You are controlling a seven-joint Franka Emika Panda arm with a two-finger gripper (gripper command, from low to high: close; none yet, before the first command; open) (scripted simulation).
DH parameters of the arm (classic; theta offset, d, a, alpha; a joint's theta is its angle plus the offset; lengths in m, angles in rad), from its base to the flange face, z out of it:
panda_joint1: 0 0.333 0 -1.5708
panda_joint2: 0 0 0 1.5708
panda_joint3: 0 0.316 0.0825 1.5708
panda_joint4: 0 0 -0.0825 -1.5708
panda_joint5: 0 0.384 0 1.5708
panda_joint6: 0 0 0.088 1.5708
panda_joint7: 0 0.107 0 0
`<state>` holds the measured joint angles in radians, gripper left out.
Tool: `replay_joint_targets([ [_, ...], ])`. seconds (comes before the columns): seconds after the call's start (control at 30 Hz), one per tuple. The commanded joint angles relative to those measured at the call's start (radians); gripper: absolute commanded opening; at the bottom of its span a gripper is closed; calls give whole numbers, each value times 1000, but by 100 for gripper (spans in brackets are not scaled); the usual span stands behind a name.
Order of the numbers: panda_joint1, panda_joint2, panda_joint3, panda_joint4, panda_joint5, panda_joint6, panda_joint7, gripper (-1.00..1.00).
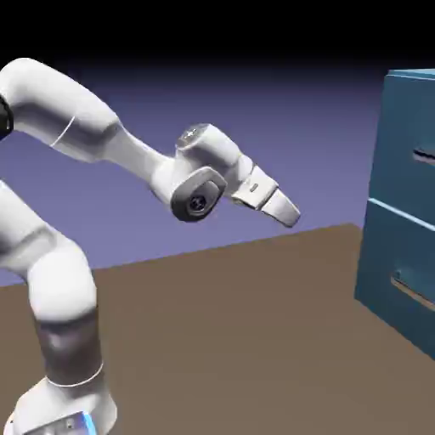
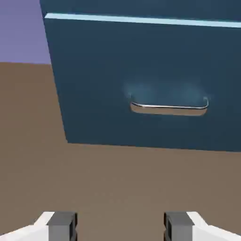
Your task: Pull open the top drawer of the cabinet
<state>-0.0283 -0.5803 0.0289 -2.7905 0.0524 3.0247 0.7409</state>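
The top drawer [image 1: 409, 146] is being seen shut at two o'clock in the exterior view — its handle [image 1: 425, 155] still to be gripped, the whole pull remaining — while the gripper [image 2: 120, 227], fingers apart and empty, is being held clear of the cabinet [image 1: 388, 202].

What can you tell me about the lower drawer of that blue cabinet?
The lower drawer has a flat, plain teal-blue front with a pale, bright strip along its top edge. A slim bar handle, shiny like metal and bent in at both ends, runs horizontally across it. It sits directly beneath the top drawer, just above the brown surface, and looks closed. Nothing touches it in front.
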Motion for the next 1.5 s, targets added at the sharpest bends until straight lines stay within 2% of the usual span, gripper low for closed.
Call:
replay_joint_targets([
  [0.0,-33,-9,24,16,44,-10,0,0],
  [1.47,-1504,-386,1078,729,1957,-459,-3,0],
])
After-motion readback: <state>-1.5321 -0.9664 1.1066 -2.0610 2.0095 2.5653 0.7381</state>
